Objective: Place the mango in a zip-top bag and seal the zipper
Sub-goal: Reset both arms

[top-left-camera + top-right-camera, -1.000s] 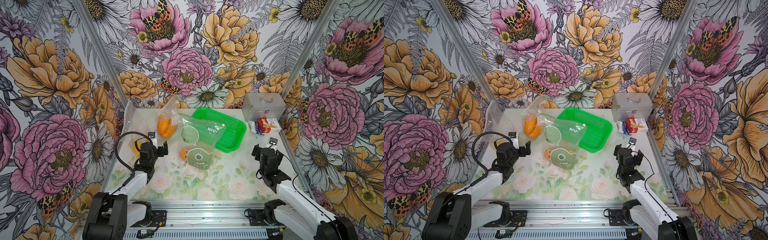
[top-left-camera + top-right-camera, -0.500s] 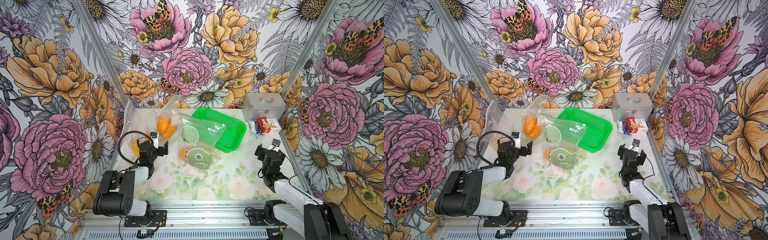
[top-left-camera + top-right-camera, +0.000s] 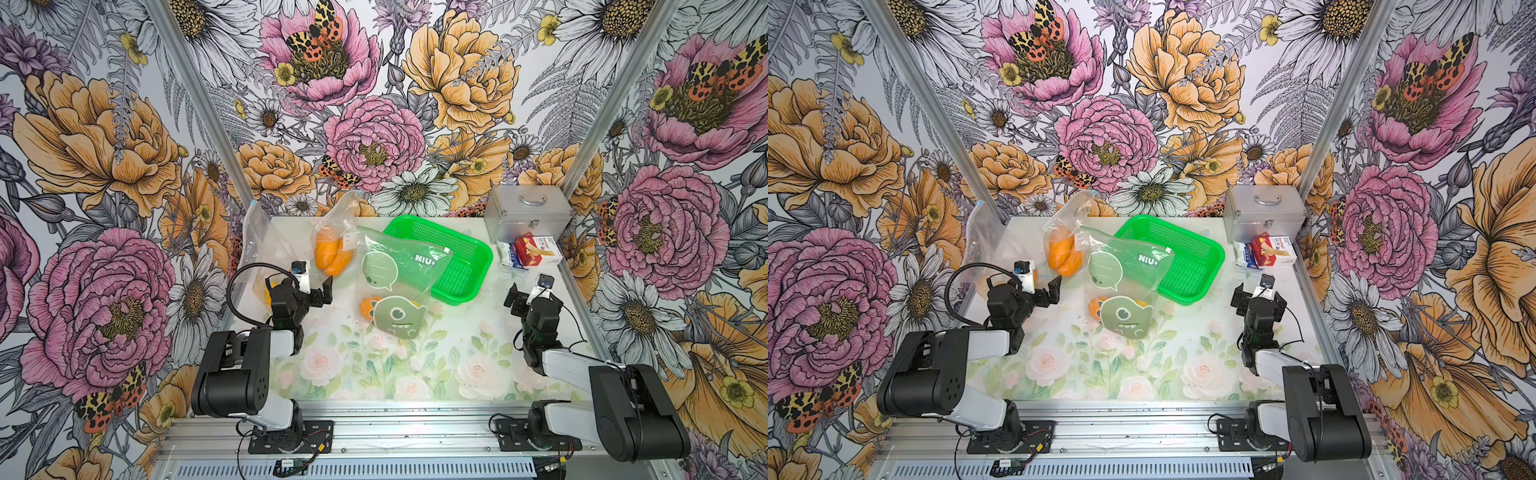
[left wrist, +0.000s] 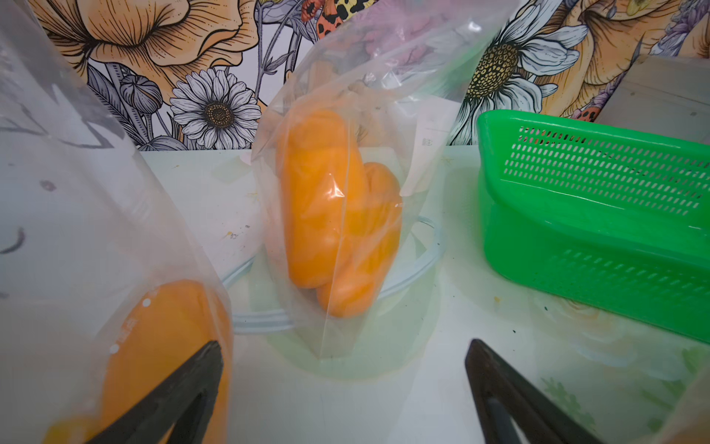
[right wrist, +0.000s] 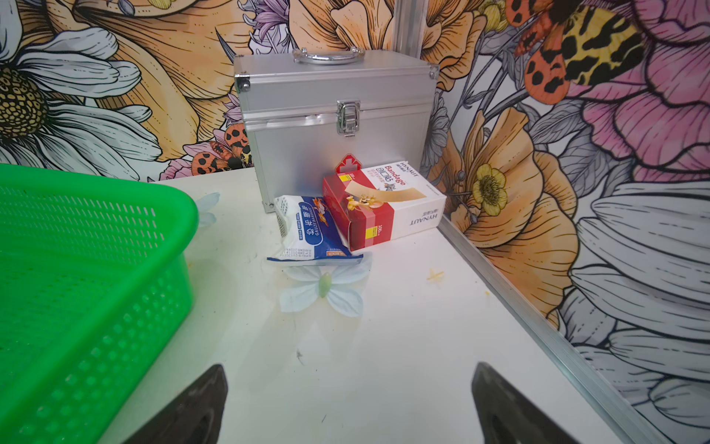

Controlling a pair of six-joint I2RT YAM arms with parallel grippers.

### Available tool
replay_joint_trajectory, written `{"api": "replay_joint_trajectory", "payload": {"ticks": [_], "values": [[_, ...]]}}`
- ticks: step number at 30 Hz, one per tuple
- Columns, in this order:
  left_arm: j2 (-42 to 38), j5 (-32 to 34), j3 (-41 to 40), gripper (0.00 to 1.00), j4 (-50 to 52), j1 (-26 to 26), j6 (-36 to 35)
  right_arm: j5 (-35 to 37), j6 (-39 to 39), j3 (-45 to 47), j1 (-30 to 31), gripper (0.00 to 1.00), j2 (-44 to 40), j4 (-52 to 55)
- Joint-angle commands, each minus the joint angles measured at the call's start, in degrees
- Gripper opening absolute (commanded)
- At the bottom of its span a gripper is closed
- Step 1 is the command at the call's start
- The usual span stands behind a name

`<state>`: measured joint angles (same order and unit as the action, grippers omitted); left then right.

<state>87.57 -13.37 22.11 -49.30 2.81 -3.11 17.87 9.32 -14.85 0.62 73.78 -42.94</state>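
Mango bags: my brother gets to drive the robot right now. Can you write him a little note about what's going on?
Left hand: open, empty, beside a clear bag at the table's left edge with a mango inside.
Right hand: open, empty, facing the metal case.
Printed green bag leans on the green basket; an orange mango shows at its lower end, apparently inside.
Second clear bag at the back holds two mangoes.
Done: the mangoes look bagged.
Left: check the zippers; whether any is sealed cannot be told from here.
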Motion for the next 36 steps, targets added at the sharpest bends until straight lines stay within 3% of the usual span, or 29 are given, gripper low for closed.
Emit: {"api": "replay_joint_trajectory", "payload": {"ticks": [1, 7, 8, 11, 15, 36], "values": [[1.3, -1.2, -1.1, 0.99, -5.7, 1.6, 0.6, -3.6, -2.4, -0.3, -0.5, 1.00, 2.2, -8.0], [1.2, -1.8, -1.2, 0.99, -6.1, 1.3, 0.0, -6.8, -3.1, -1.3, -1.5, 0.99, 13.9, -17.7], [1.3, -0.3, -1.3, 0.99, -6.1, 0.9, 0.0, -7.2, -2.5, -3.3, -1.7, 0.99, 12.3, -11.4], [1.3, 2.6, -1.0, 0.99, -5.5, 0.6, 0.7, -5.4, -1.6, -6.8, -1.9, 0.99, 13.1, -5.9], [1.2, 5.6, -0.6, 0.99, -4.6, 0.6, 1.7, -5.0, -2.0, -6.6, -1.4, 0.99, 13.5, -6.9], [1.2, 5.6, -0.6, 0.99, -4.6, 0.6, 1.8, -3.8, -2.6, -7.0, -0.7, 0.99, 13.5, -6.3]]}}
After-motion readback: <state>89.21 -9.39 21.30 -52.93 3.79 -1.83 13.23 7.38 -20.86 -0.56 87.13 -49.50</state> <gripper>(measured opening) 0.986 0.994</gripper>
